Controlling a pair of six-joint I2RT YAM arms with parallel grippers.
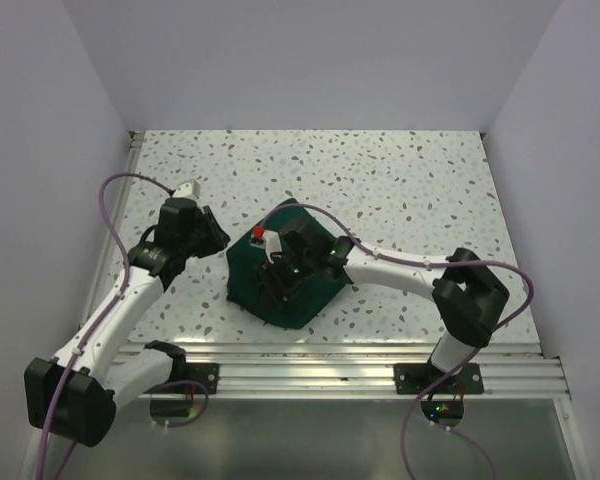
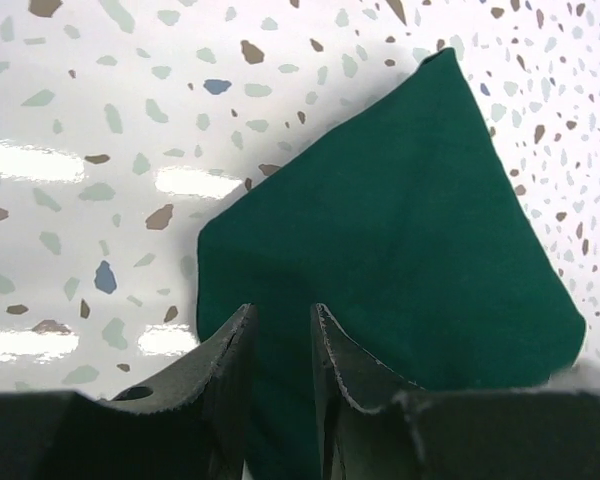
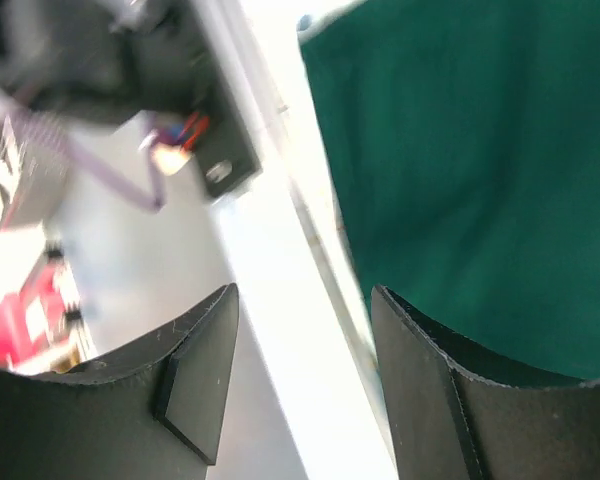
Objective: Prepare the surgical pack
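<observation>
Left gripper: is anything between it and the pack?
No. Left wrist view: the pack sits directly beyond the left gripper, nothing in the way. Top view: only a sliver of bare table between them.

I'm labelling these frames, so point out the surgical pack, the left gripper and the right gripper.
surgical pack [image 2: 410,250]: left wrist view, middle of the green fabric.
left gripper [image 2: 283,318]: left wrist view, gap between its fingertips.
right gripper [image 3: 305,300]: right wrist view, gap between its fingertips.

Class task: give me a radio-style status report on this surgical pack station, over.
Left gripper: jaws barely apart, empty. Right gripper: jaws open, above surgical pack. Pack folded into a bundle. No obstruction seen.
</observation>
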